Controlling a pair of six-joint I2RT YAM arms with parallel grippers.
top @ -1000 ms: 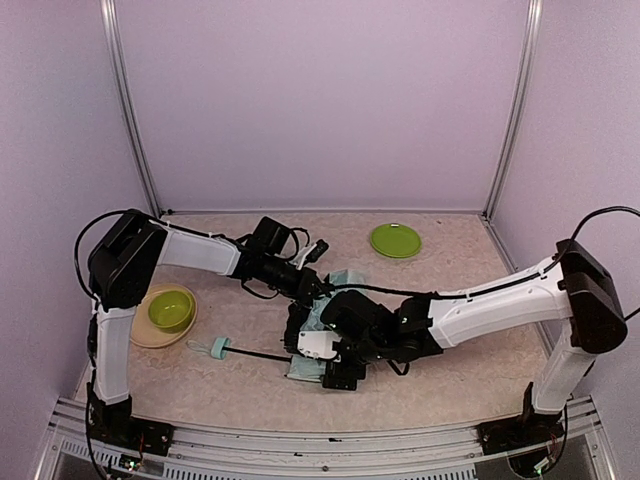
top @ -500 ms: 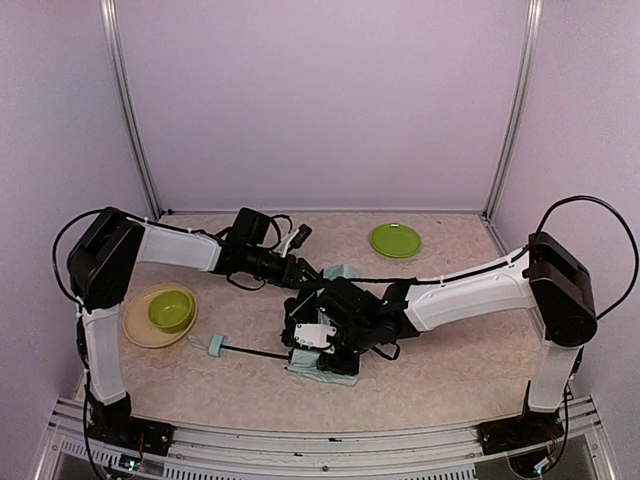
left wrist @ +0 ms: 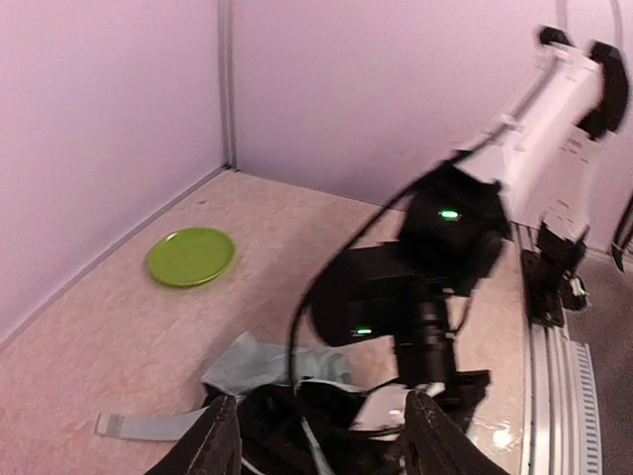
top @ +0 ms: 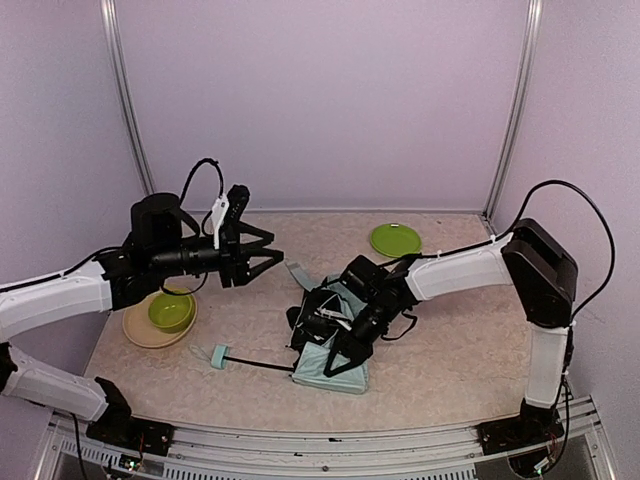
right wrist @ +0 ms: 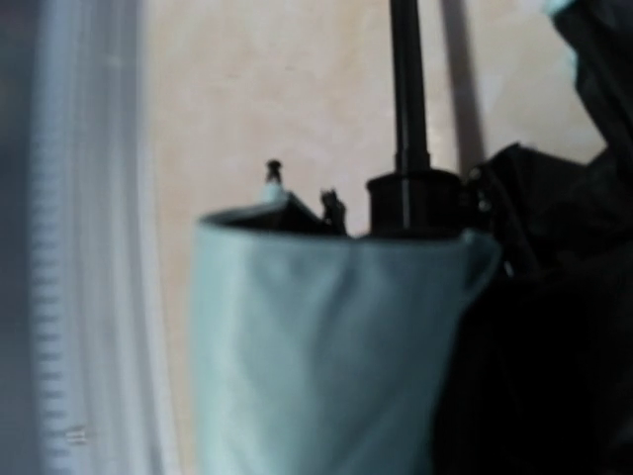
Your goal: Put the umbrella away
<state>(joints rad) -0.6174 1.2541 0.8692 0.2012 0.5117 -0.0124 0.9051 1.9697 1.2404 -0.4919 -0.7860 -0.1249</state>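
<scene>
The umbrella (top: 335, 365) lies near the table's front middle. Its mint fabric is crumpled over black lining, and a thin black shaft (top: 255, 363) runs left to a small mint handle (top: 218, 352). My right gripper (top: 335, 345) is down in the canopy and shut on a fold of the fabric. That fold (right wrist: 316, 346) fills the right wrist view and hides the fingers, with the shaft (right wrist: 407, 79) beyond it. My left gripper (top: 272, 254) hangs open in the air to the left of the umbrella, touching nothing. Between its fingertips (left wrist: 220, 435), the left wrist view shows the umbrella (left wrist: 267, 361) below.
A green plate (top: 395, 240) (left wrist: 191, 255) lies at the back right. A green bowl (top: 171, 308) sits on a tan plate (top: 140, 330) at the left. The umbrella's strap (top: 298, 272) trails toward the back. Purple walls close in three sides.
My left gripper opened, let go of the umbrella and drew back up and to the left. My right gripper shifted over the canopy and closed on the fabric.
</scene>
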